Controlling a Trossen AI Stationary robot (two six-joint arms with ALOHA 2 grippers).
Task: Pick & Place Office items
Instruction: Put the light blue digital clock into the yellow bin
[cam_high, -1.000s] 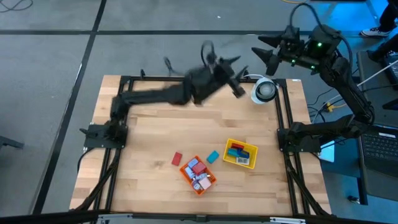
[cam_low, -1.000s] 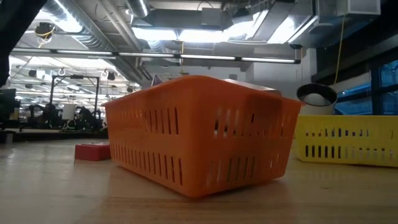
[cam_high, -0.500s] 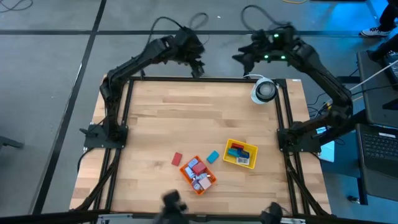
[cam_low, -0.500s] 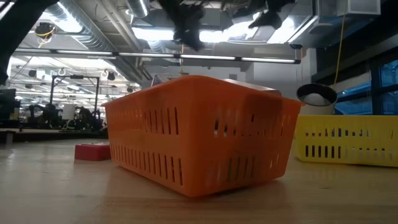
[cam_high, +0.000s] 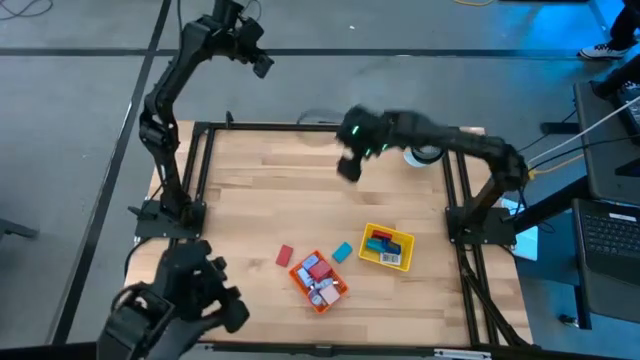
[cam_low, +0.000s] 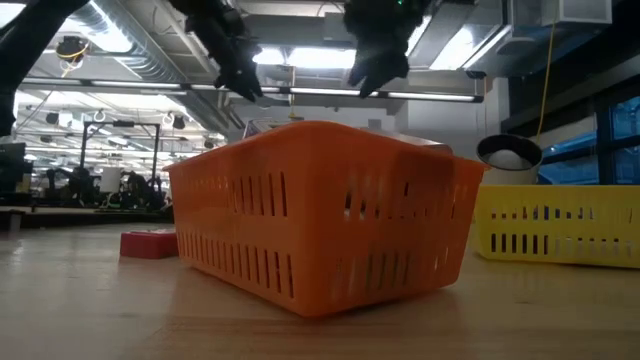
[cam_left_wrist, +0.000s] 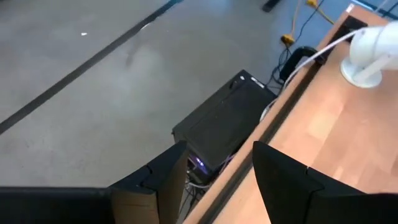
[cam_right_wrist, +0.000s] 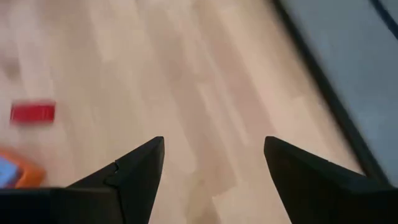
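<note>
Several tiny blocky office items lie in the orange tray (cam_high: 320, 281) and the yellow tray (cam_high: 386, 248). A red piece (cam_high: 285, 256) and a teal piece (cam_high: 342, 251) lie flat on the table beside the orange tray. My right gripper (cam_high: 350, 166) hangs open and empty over the table's far middle; its wrist view (cam_right_wrist: 214, 163) shows the red piece (cam_right_wrist: 32, 112) and the orange tray's corner (cam_right_wrist: 17, 175). My left gripper (cam_high: 257, 60) is raised beyond the table's far-left edge, open and empty (cam_left_wrist: 217, 180).
A white round object (cam_high: 428, 152) stands at the far right corner, partly under my right arm. Black frame rails (cam_high: 190, 190) run along the table's left, right and far edges. A dark blurred shape (cam_high: 170, 305) shows at the near left corner.
My left gripper has swung from over the table's far middle down and out beyond the far-left edge. My right gripper has come from beyond the far right corner toward the left and near edge, over the table. The trays and pieces have stayed still.
</note>
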